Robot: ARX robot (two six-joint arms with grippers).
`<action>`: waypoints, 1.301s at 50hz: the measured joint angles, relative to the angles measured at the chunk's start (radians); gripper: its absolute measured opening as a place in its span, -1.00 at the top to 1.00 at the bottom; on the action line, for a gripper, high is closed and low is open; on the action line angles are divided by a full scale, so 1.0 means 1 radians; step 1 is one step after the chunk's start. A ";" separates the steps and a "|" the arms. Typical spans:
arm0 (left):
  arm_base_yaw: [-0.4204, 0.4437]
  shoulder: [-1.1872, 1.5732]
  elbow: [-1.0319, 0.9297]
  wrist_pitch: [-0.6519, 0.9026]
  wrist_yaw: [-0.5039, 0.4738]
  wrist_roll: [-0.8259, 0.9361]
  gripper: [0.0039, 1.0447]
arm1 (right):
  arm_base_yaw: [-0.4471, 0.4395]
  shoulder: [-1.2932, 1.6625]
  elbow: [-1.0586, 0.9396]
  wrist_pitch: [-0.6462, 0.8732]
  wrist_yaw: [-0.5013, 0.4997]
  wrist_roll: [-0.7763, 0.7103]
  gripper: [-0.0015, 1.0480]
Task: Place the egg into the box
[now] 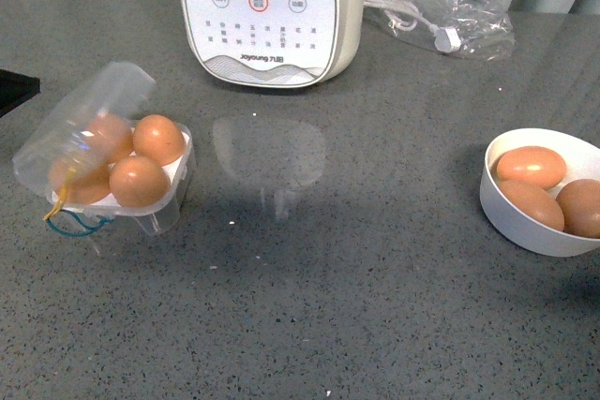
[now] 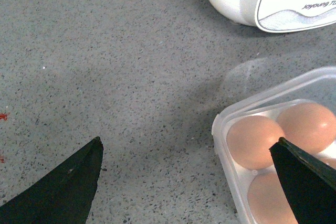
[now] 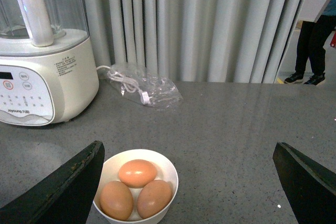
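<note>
egg [image 2: 255, 141] in box [image 2: 226, 124], beside left end effector [image 2: 186, 166]

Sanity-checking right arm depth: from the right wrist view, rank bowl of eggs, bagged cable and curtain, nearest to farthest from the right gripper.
1. Bowl of eggs: closest, just ahead of the open right gripper, toward one finger.
2. Bagged cable: mid-counter, beside the Joyoung appliance.
3. Curtain: farthest, behind the counter's back edge.

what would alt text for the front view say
A clear egg box with its lid open holds four brown eggs at the left of a grey table. A white bowl with three more eggs sits at the right, and a white kitchen appliance stands behind.
</note>
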 joint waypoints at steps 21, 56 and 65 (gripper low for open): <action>0.063 -0.092 0.067 -0.102 0.138 -0.305 -0.87 | 0.000 0.000 0.000 0.000 0.000 0.000 -0.86; 0.007 -0.386 -0.220 0.349 -0.184 -0.328 0.14 | 0.000 0.000 0.000 0.000 0.000 0.000 -0.86; -0.035 -0.488 -0.336 0.352 -0.224 -0.309 0.76 | 0.000 0.000 0.000 0.000 0.000 0.000 -0.86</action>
